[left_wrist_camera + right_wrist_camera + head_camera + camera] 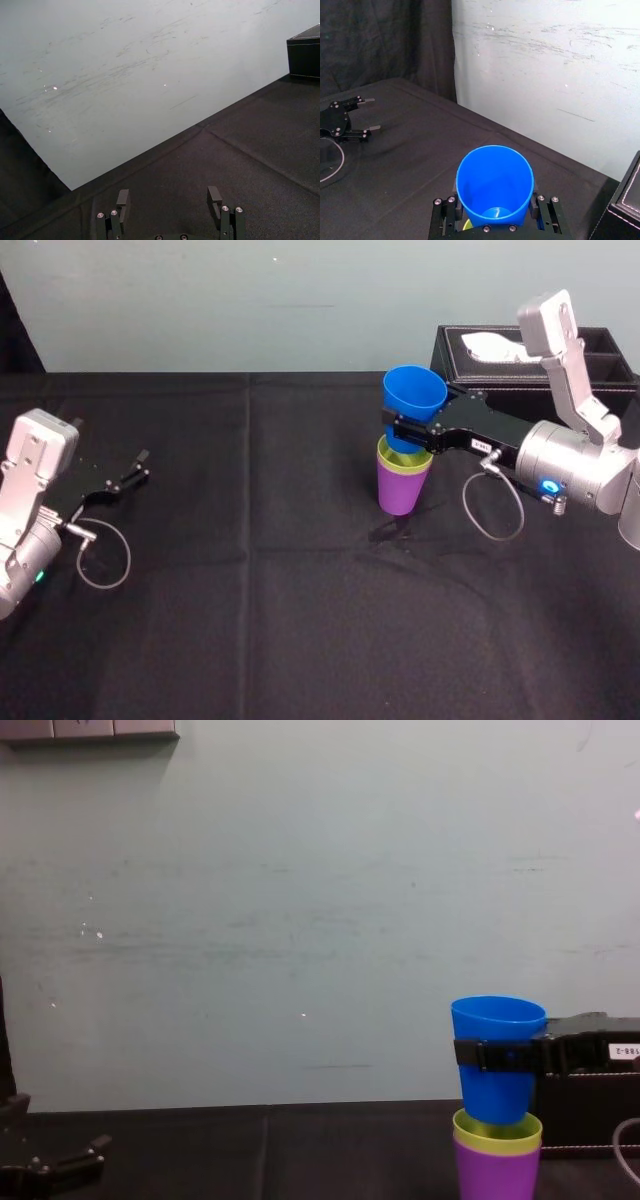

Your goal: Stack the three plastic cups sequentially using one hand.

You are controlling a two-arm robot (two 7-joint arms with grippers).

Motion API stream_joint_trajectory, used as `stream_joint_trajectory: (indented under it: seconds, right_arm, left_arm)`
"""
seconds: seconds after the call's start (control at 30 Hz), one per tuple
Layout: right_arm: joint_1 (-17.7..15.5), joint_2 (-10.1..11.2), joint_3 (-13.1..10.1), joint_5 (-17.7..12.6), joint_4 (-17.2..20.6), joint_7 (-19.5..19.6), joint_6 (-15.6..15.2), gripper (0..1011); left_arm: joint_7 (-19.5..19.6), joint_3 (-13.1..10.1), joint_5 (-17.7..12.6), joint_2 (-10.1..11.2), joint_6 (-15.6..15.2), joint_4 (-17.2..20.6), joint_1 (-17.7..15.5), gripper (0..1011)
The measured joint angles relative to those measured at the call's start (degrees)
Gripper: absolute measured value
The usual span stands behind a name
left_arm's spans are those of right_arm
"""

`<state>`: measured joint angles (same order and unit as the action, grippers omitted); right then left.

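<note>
Blue cup (pixel 413 392) tight in right gripper (pixel 403 432) fingers, base inside yellow-green cup (pixel 420 462) inside purple one (pixel 402 492).

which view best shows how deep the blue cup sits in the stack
Chest view: side on, the blue cup has its base inside the yellow-green cup, right gripper gripping it. Head view shows it from above; right wrist view looks into its mouth. Left gripper parked left.
</note>
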<state>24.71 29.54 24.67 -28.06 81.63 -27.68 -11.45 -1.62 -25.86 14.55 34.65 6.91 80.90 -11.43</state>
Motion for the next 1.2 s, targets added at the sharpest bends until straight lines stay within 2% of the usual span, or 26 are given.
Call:
stream_joint_trajectory:
  seconds: [1.13, 1.2]
  right_arm:
    - [-0.88, -0.41, 0.69, 0.39, -1.91, -0.85, 0.47, 726]
    - [-0.88, -0.40, 0.67, 0.39, -1.87, -0.84, 0.47, 756]
  left_arm:
    - [0.00, 0.00, 0.00, 0.00, 0.00, 0.00, 0.00, 1011]
    - [0.00, 0.00, 0.00, 0.00, 0.00, 0.00, 0.00, 1011]
